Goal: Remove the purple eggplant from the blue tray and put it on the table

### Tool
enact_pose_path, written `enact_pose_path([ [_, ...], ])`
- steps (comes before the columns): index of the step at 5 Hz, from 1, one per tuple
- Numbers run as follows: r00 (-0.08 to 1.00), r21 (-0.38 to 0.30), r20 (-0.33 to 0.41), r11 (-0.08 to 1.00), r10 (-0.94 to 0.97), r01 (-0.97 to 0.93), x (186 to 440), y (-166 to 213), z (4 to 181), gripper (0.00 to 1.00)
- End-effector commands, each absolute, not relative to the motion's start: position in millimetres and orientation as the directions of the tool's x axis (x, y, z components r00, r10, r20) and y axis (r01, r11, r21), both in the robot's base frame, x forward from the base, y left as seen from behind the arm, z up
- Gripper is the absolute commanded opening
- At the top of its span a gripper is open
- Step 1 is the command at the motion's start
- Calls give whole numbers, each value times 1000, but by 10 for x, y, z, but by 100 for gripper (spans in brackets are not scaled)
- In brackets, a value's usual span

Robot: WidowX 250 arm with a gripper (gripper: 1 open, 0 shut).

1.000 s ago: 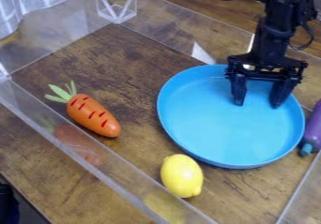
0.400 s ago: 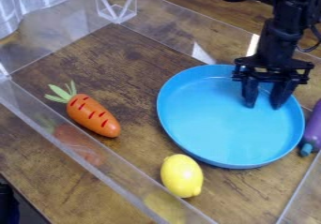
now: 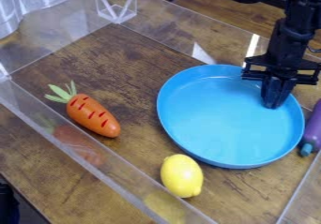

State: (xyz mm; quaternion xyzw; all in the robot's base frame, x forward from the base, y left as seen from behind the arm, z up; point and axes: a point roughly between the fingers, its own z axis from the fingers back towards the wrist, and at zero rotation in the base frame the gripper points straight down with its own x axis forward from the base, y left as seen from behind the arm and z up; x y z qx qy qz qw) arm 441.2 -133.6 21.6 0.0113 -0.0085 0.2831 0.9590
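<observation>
Gripper (image 3: 275, 100) points down over the blue tray (image 3: 207, 125) with jaws together and empty; purple eggplant (image 3: 313, 125) lies on the surface against the tray's right rim, beside the acrylic wall.

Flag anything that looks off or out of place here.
The eggplant already lies outside the tray, beside its right rim on the table, yet the gripper is shut on nothing over the bare tray. The carrot and lemon lie on the table undisturbed; nothing is spilled or broken.
</observation>
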Motion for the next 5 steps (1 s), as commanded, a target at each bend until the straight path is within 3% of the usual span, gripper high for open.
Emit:
enact_pose_path([
  [1, 834, 38, 20, 833, 552, -552, 4386, -1315, 184, 0],
  [5, 773, 74, 35, 770, 633, -634, 4350, -1287, 249, 0],
])
